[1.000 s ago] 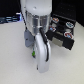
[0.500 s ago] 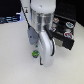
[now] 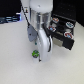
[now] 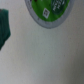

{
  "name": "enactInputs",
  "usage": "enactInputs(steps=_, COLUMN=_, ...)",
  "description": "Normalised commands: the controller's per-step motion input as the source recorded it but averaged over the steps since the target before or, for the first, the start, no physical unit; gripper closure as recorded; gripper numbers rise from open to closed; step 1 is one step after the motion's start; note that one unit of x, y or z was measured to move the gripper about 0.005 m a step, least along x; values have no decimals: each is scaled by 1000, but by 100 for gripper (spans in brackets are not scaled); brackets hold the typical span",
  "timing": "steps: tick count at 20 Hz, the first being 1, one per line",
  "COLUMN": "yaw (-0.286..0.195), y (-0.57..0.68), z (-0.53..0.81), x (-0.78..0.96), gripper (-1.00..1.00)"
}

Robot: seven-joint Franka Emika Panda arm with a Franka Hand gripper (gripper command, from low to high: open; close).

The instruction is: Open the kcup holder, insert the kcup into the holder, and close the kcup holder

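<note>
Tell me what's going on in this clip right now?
A single Franka arm is reaching down over a white table toward the kcup, the green-lidded pod lying on the surface. The wrist view shows the pod's green lid close below the camera, not yet grasped. The kcup holder, on the exterior view's right, already has its tray pulled out with other pods in its slots. The gripper's fingers are hidden behind the arm, so their state is unclear.

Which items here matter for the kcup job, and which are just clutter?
Job items:
- kcup, green lid, on the table below the arm; partly in view at the top of the wrist view
- kcup holder, black, tray looks pulled out
- gripper: low beside the kcup in the exterior view

Lying about:
- red-and-white lidded pods sitting in the tray slots
- white table
</note>
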Motion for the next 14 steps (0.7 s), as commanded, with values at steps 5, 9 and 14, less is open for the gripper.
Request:
enactInputs(steps=5, yaw=-107, y=-121, z=-178, x=97, gripper=-100)
enactInputs(steps=9, yaw=0, y=0, z=-79, x=-74, gripper=-100)
enactInputs(steps=14, yaw=-49, y=-88, z=-111, x=-10, gripper=-100)
